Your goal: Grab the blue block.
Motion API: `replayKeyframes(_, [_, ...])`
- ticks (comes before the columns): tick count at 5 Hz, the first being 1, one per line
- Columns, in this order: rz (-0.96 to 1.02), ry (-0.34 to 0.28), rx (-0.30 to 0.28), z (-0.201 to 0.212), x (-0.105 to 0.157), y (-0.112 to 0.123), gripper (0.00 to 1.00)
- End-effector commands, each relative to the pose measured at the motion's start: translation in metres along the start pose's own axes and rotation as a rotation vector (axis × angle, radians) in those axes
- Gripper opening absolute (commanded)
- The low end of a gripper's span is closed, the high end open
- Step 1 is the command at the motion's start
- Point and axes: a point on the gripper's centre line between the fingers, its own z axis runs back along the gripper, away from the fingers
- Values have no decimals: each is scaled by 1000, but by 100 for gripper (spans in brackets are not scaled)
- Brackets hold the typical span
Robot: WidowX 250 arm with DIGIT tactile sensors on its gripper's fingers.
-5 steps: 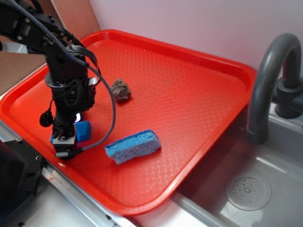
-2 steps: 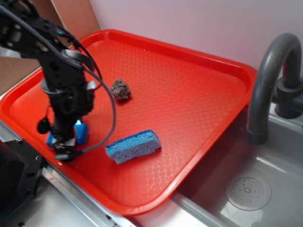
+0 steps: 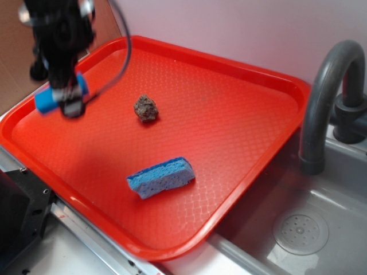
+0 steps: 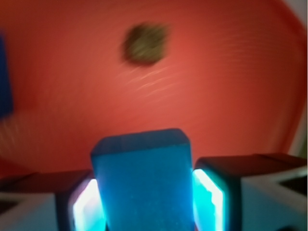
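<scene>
The blue block hangs in the air above the red tray's left corner, clamped crosswise in my gripper, which is shut on it. The exterior view shows this part motion-blurred. In the wrist view the blue block fills the gap between the two lit fingers, and my gripper presses on both its sides. The tray floor lies well below it.
A brown lumpy rock lies on the tray behind the middle. A pale blue sponge lies near the tray's front. A grey faucet and a sink with a drain are at the right.
My gripper has risen from the tray floor with the blue block in it, moving up and toward the tray's back left. Rock and sponge have not moved.
</scene>
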Motion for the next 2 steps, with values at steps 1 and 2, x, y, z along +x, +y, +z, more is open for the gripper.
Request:
replayKeyframes(1, [439, -36, -99, 90, 1, 9, 0])
replayKeyframes(2, [488, -117, -274, 89, -6, 11, 0])
